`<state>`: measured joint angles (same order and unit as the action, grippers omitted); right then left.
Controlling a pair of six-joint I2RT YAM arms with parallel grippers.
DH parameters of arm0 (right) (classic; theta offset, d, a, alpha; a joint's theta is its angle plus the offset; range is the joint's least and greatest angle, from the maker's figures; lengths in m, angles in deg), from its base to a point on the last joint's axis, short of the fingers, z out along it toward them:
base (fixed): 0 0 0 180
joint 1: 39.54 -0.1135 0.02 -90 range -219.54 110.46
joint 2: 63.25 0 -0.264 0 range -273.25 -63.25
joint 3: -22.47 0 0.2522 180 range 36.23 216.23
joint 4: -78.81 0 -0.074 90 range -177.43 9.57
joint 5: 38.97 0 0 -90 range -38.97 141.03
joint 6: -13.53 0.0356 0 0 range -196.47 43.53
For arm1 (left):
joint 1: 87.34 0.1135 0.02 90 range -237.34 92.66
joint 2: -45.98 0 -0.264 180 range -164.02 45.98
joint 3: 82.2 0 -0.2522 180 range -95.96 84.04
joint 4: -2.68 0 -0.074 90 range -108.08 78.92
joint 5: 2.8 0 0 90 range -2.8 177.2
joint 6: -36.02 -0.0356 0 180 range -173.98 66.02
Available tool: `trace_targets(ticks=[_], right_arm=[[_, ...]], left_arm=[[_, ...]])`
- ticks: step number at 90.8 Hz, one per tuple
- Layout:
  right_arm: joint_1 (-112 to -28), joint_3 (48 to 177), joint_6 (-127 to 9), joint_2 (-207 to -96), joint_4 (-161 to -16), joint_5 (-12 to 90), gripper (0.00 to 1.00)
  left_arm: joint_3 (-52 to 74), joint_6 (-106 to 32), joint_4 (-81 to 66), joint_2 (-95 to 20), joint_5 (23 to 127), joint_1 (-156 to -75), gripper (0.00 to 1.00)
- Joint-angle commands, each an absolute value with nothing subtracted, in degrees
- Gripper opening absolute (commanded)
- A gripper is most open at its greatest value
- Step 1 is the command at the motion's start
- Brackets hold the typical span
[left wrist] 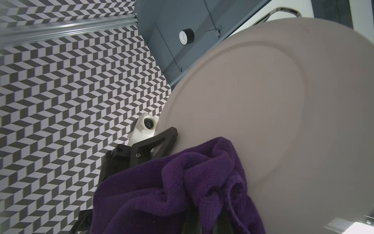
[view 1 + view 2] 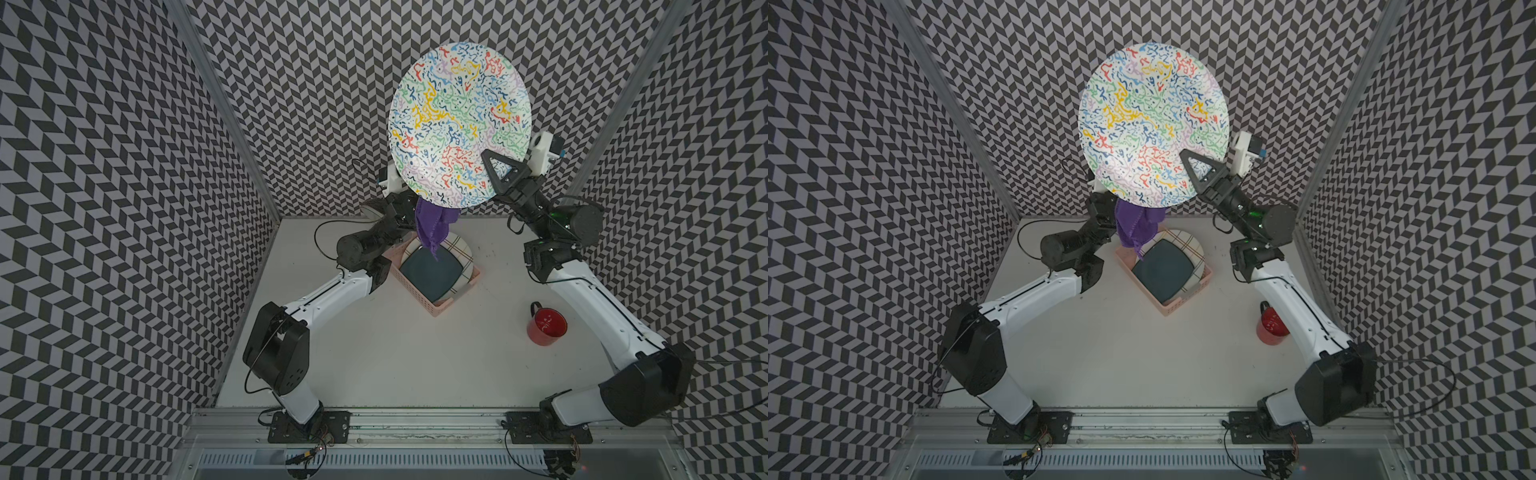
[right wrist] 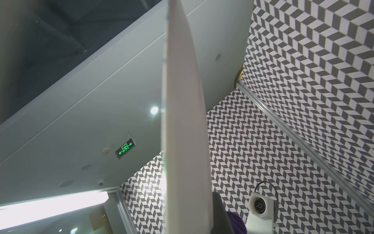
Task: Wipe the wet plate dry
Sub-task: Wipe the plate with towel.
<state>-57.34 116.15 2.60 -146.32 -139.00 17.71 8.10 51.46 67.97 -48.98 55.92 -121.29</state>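
Observation:
A large round plate (image 2: pixel 457 120) (image 2: pixel 1154 120), white with colourful squiggles, is held up in the air, tilted, high above the back of the table. My right gripper (image 2: pixel 490 160) (image 2: pixel 1185 158) is shut on its lower right rim, one black finger (image 1: pixel 159 141) lying on the plain underside (image 1: pixel 263 111). From the right wrist the plate (image 3: pixel 182 121) shows edge-on. My left gripper (image 2: pixel 401 208) is shut on a purple cloth (image 2: pixel 432 228) (image 2: pixel 1136 228). The bunched cloth (image 1: pixel 182 182) lies against the plate's underside near its lower edge and hides the left jaws.
Under the hanging cloth stands a pink basket (image 2: pixel 436 307) holding a dark teal square plate (image 2: pixel 432 272) and a white plate with crossed lines (image 2: pixel 457 245). A red mug (image 2: pixel 546 326) stands on the white table (image 2: pixel 395 353) by the right arm. Patterned walls close in on three sides.

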Motion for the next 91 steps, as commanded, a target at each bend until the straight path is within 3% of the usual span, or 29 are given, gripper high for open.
trace_targets(ticks=[1, 20, 35, 48, 56, 91], right_arm=[[-54.3, 111.9, -1.6, -144.0, -132.9, 23.7, 0.0], [-53.7, 102.8, -7.9, -137.3, -124.6, 22.6, 0.0], [-54.1, 95.8, -8.1, -133.3, -123.4, 22.9, 0.0], [-55.7, 95.6, -10.4, -132.2, -121.1, 23.9, 0.0], [-56.8, 96.5, -11.5, -132.6, -120.7, 24.2, 0.0], [-64.1, 103.2, -13.8, -135.9, -118.9, 27.2, 0.0]], left_arm=[[9.1, 50.1, 74.6, -41.9, 51.7, -118.0, 0.0], [13.7, 43.7, 65.8, -34.6, 49.1, -108.7, 0.0], [13.1, 14.8, 31.6, -28.1, 46.8, -107.8, 0.0], [7.0, -16.9, -4.2, -28.0, 61.0, -114.0, 0.0], [2.9, -32.0, -16.6, -30.7, 73.8, -120.3, 0.0], [-2.1, -49.7, -26.1, -41.1, 93.3, -135.6, 0.0]])
